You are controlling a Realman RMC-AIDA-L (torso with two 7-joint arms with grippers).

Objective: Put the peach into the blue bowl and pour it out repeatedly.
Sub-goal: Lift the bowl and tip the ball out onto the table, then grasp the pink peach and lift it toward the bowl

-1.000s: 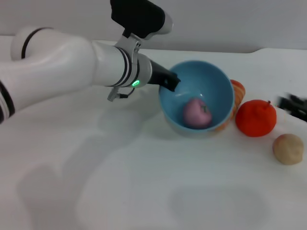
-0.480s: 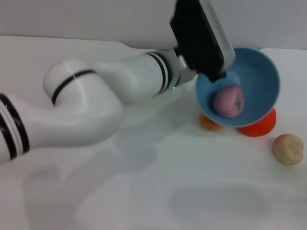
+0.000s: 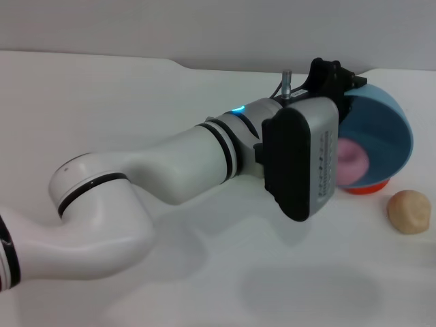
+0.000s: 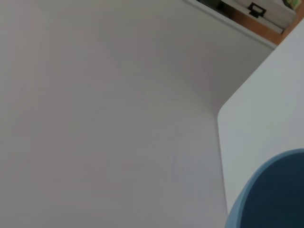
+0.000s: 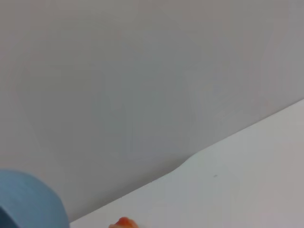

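Observation:
My left gripper (image 3: 335, 80) is shut on the rim of the blue bowl (image 3: 385, 133) and holds it in the air at the right of the table. The bowl is tipped steeply on its side, its opening facing the camera. The pale-pink peach (image 3: 351, 163) lies against the bowl's lower inner wall, partly hidden behind my wrist housing. An edge of the blue bowl (image 4: 273, 197) also shows in the left wrist view, and the bowl's outer wall (image 5: 28, 202) in the right wrist view. My right gripper is out of view.
A bright orange fruit (image 3: 364, 189) sits on the table just under the bowl, mostly hidden by it. A beige round lump (image 3: 409, 211) lies near the right edge. My left forearm (image 3: 197, 160) stretches across the white table (image 3: 204, 286).
The left arm has lifted the bowl, carried it right and rolled its wrist, tipping the bowl far onto its side. The peach has slid toward the lower rim.

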